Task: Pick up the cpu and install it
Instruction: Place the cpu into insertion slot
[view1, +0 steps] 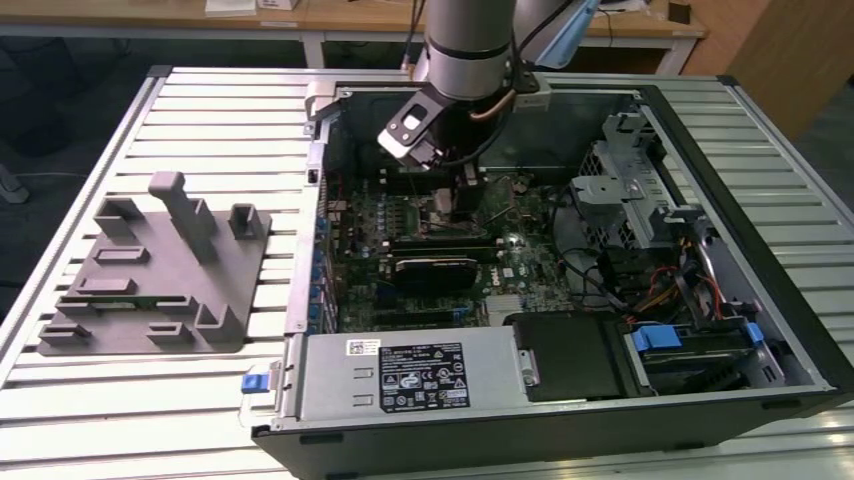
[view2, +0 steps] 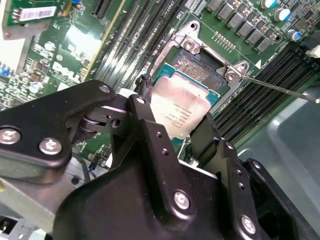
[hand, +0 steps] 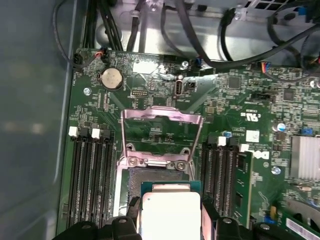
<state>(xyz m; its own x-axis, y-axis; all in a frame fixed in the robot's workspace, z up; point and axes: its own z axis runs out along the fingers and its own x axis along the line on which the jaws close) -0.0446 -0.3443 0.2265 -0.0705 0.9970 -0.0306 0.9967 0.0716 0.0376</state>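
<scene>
The cpu (view2: 182, 102) is a pale silver square chip held between my gripper's (view2: 175, 114) black fingers, which are shut on its two sides. It hangs low over the open socket (view2: 196, 64) on the green motherboard, partly overlapping it. In the first wrist view the cpu (hand: 171, 212) sits between the fingers (hand: 127, 222), just in front of the socket (hand: 150, 176); the metal load plate (hand: 161, 122) is flipped up and open. In the exterior view my gripper (view1: 447, 195) reaches down into the computer case (view1: 747, 330) over the motherboard's upper middle.
A grey plastic tray (view1: 154, 270) with upright blocks lies on the slatted table at the exterior view's left. Inside the case are a power supply (view1: 400, 375), a drive cage (view1: 641, 200) and cables. Memory slots (hand: 90, 170) flank the socket on both sides.
</scene>
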